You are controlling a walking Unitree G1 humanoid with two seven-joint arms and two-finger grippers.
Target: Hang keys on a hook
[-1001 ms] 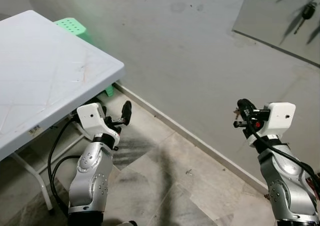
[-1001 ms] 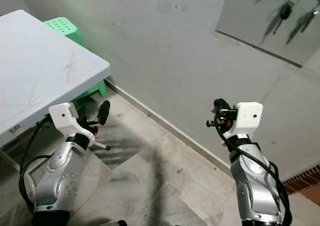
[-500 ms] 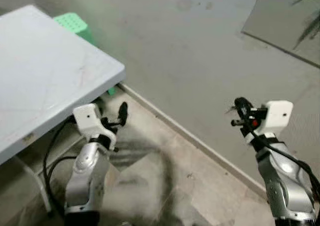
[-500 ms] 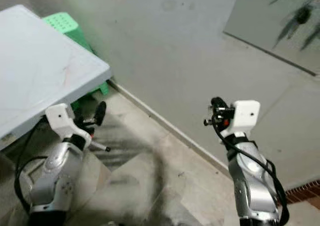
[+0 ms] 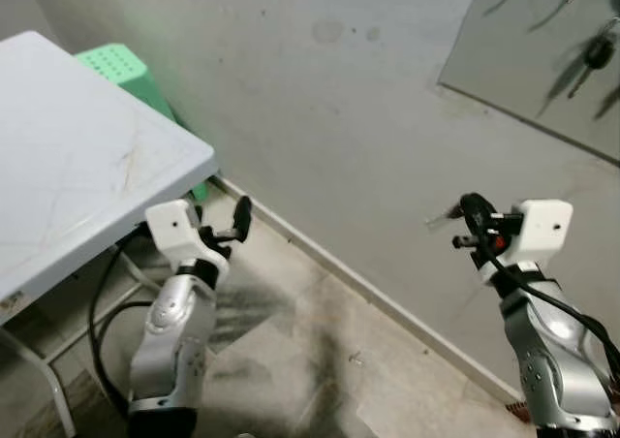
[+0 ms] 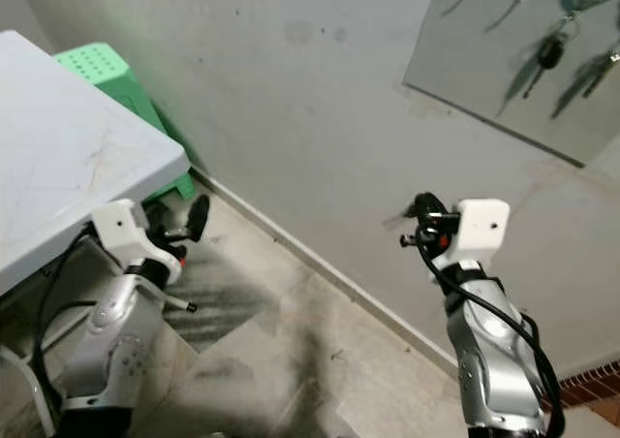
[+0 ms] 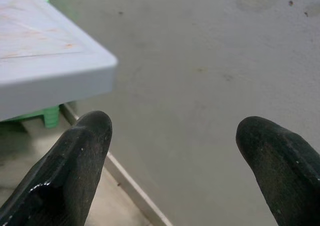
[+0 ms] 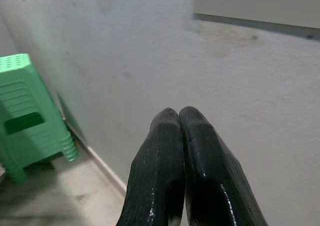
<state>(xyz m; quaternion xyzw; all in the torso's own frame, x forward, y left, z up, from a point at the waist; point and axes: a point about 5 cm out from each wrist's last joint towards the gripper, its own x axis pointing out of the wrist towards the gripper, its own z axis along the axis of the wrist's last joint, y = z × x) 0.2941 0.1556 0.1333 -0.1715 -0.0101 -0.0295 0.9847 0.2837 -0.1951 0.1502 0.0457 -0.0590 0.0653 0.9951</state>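
A grey wall [image 5: 339, 99] faces the robot. Left of it stand a white folding table [image 5: 68, 157] and a green plastic stool [image 5: 131, 70]. High on the wall, a grey board [image 6: 523, 50] carries hanging keys [image 6: 544, 58]. Below the board, the right gripper [image 6: 418, 227] is pinched together; a small metal piece juts beside it. The left gripper [image 7: 172, 151] gapes empty beside the table corner.
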